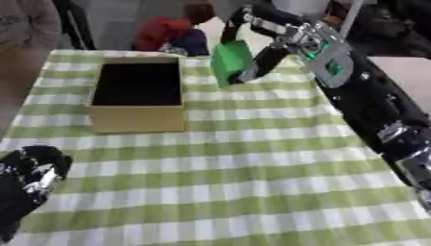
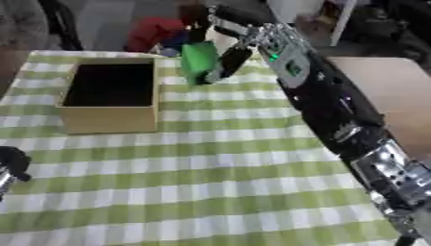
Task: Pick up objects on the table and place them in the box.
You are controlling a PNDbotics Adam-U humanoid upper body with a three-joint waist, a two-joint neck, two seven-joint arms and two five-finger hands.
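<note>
One thing is in play. Your left hand [image 1: 32,169] hovers low, fingers curled on nothing. The box [image 1: 137,120] stands open; just right of it, your right hand [image 1: 262,56] pinches the green block [image 1: 230,60] aloft. Carry it left over the opening, then release.

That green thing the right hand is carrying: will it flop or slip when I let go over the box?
The green object looks chunky and cube-shaped, probably light. It hangs tilted from the right hand without obvious sagging, so perhaps fairly stiff. Released, it might land askew in the box.
</note>
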